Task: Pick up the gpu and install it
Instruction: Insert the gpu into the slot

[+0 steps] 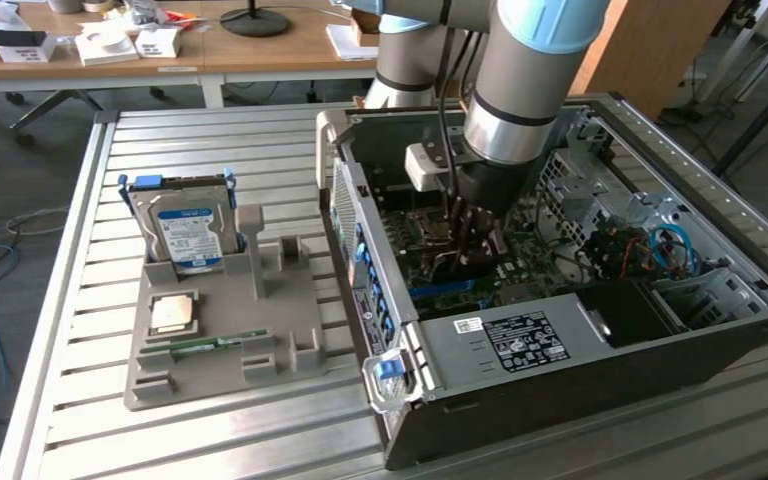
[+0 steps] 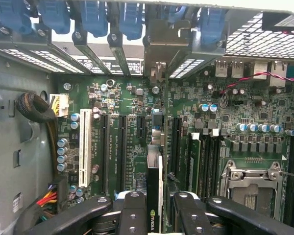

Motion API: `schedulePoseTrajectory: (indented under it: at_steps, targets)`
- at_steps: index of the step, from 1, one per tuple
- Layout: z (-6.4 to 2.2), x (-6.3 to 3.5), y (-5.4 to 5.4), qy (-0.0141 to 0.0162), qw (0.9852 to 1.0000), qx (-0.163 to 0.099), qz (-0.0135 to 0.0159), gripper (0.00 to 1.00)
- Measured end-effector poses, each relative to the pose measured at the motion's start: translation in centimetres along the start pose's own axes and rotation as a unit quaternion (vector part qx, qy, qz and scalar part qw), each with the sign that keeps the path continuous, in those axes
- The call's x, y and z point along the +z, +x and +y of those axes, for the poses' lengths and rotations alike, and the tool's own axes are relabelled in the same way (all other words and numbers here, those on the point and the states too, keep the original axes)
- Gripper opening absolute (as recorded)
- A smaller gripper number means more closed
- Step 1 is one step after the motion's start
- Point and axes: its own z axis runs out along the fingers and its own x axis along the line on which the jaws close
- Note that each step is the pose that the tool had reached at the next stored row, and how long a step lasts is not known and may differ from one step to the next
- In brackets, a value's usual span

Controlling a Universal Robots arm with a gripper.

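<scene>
The gripper [image 2: 156,208] is clamped on the gpu [image 2: 154,181], which stands on edge between the black fingers [image 2: 132,210] just over the motherboard's [image 2: 132,105] long slots. Whether it touches one, I cannot tell. In the exterior view the arm [image 1: 531,90] reaches down into the open computer case [image 1: 357,190] — the grey tray [image 1: 291,330] with the hard drive [image 1: 187,232] sits at its nine o'clock, just beside it.

Black gpu [image 2: 153,196] w/ green logo, green mobo [image 2: 132,113], blue-label hdd [image 1: 187,235].
</scene>
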Motion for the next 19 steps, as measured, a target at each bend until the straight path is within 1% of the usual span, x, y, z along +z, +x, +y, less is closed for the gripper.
schedulePoseTrajectory:
  at_steps: [2,8,12,15,17,19]
  targets:
    - [0.00,0.14,0.00,0.0000,1.0000,0.000,0.0001,0.26]
    - [0.00,0.13,0.00,0.0000,1.0000,0.000,-0.0001,0.26]
    - [0.00,-0.16,0.00,0.0000,1.0000,0.000,0.0000,0.26]
    - [0.00,-0.18,-0.01,0.0000,1.0000,0.000,-0.0001,0.26]
    - [0.00,-0.18,0.00,0.0000,1.0000,0.000,-0.0006,0.26]
    - [0.00,-0.17,-0.01,0.0001,1.0000,0.000,-0.0017,0.26]
